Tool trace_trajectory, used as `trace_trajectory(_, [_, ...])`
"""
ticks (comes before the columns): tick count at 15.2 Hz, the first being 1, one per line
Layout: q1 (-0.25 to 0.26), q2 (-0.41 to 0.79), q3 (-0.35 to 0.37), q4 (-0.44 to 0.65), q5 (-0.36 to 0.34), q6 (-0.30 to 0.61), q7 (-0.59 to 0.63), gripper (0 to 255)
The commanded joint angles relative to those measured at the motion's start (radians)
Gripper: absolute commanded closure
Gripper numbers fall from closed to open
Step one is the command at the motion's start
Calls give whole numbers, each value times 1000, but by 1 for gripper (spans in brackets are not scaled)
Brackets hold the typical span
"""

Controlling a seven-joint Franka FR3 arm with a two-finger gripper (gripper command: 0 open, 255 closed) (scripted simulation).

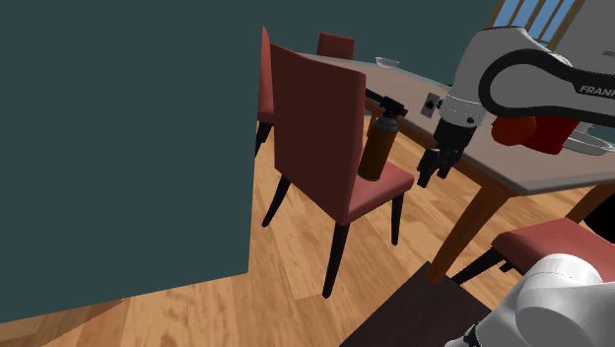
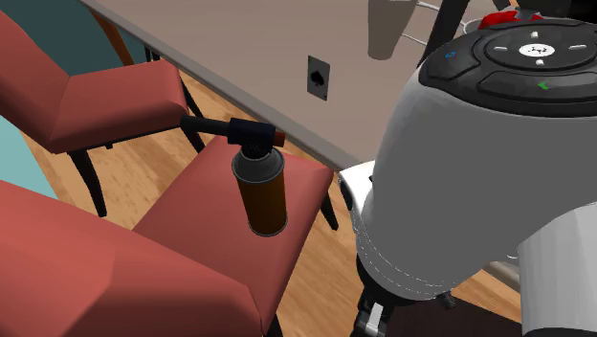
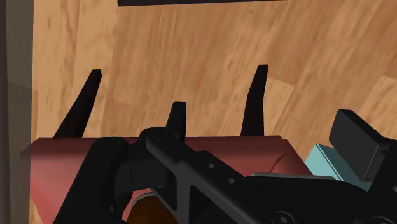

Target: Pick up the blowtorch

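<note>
Wood floor [image 1: 197, 306], teal wall [image 1: 118, 138], and there's the blowtorch [image 2: 260, 187], upright on the red chair [image 1: 315, 128] seat by the table [image 1: 537, 170]. The gripper [image 1: 432, 175] hangs just beside it at the table's edge, not touching. Jaws open or shut? Can't tell.

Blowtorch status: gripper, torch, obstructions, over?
Black gripper low beside red chair seat, apart from torch. Brown-canister blowtorch with black nozzle upright on that seat. Grey table edge close by gripper.

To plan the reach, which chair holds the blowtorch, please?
The chair in the shoulder view's middle, back toward the camera: the blowtorch stands on its seat.
</note>
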State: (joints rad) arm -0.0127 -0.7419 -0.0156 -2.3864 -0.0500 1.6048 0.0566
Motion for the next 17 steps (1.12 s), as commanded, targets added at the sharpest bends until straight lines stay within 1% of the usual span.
trace_trajectory(1, [0, 0, 0, 0, 0, 0, 0, 0])
trace_trajectory(5, [-12, 120, -53, 129, 13, 28, -35, 0])
trace_trajectory(9, [-18, 239, -106, 271, 39, 39, -74, 0])
trace_trajectory(13, [-22, 361, -160, 427, 81, 34, -116, 0])
trace_trajectory(17, [-29, 489, -216, 602, 140, 10, -162, 0])
